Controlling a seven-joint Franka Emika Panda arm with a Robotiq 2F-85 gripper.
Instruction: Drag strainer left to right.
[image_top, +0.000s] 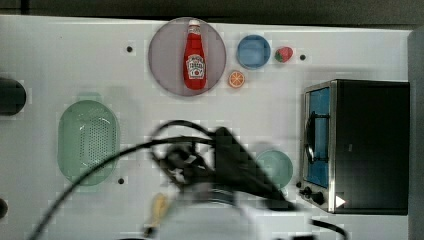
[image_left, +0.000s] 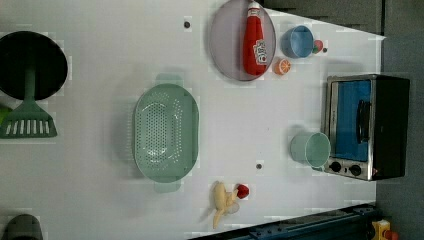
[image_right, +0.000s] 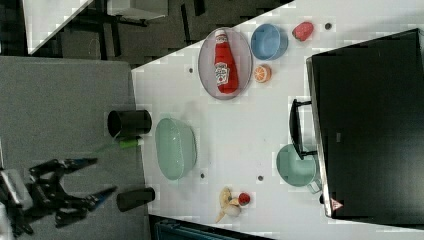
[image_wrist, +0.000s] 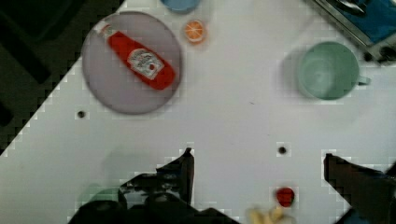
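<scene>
**Green strainer waits on the white surface**

The end effector (image_wrist: 257, 161) hangs above the surface (image_left: 100, 200) with its fingers spread wide, holding nothing. The strainer (image_left: 166, 132) is a pale green oval basket with rows of tiny holes and a smooth rim. It sits at the top view's left, well apart from the teal mug (image_top: 274, 168) and the toaster oven (image_top: 356, 145).

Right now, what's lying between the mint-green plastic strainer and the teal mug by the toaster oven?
Nothing: in the left view, bare white table separates the mint-green strainer from the teal mug.
</scene>
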